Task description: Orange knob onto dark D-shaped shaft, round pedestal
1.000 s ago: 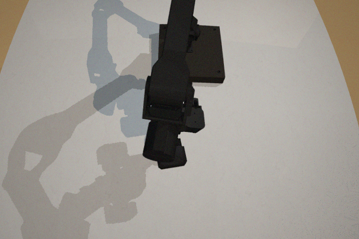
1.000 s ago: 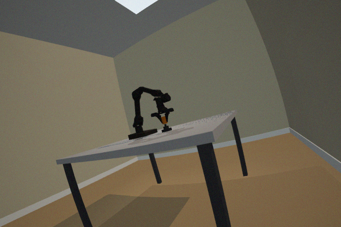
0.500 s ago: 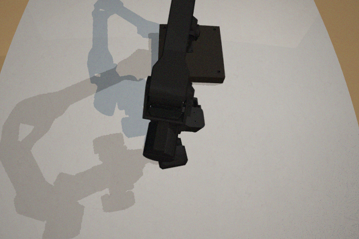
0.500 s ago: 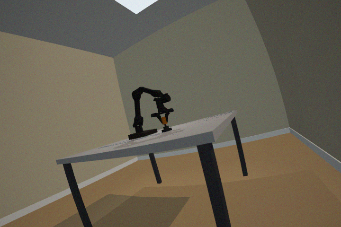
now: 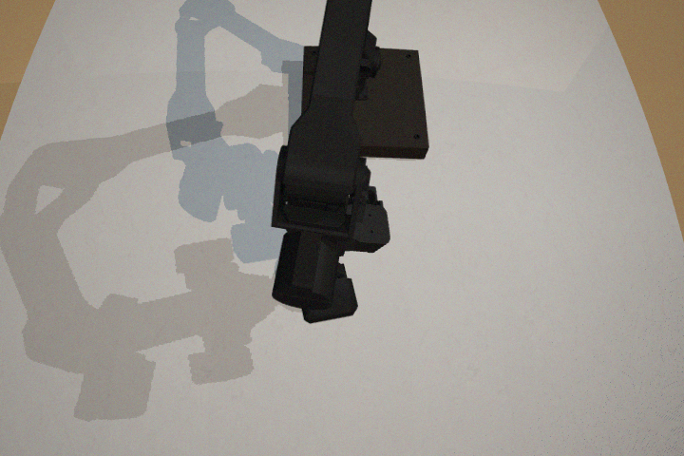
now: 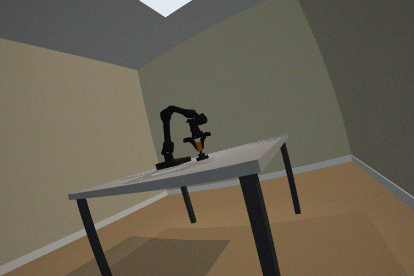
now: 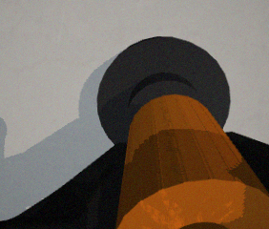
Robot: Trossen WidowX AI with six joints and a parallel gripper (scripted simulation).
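My gripper (image 6: 198, 142) (image 7: 175, 147) is shut on the orange knob (image 6: 199, 146) (image 7: 186, 166) and holds it upright, right over the dark round pedestal (image 6: 202, 158) (image 7: 117, 98). The knob's far end covers the middle of the pedestal and hides the shaft. From the side, the knob's lower end stands a short way above the pedestal's disc. I cannot tell whether it touches the shaft. In the overhead view the arm's wrist (image 5: 321, 279) hides both the knob and the pedestal.
The arm's dark square base plate (image 5: 393, 107) (image 6: 173, 161) lies on the grey table (image 5: 515, 269) (image 6: 240, 159) just behind the pedestal. The table's edge is close behind the base plate.
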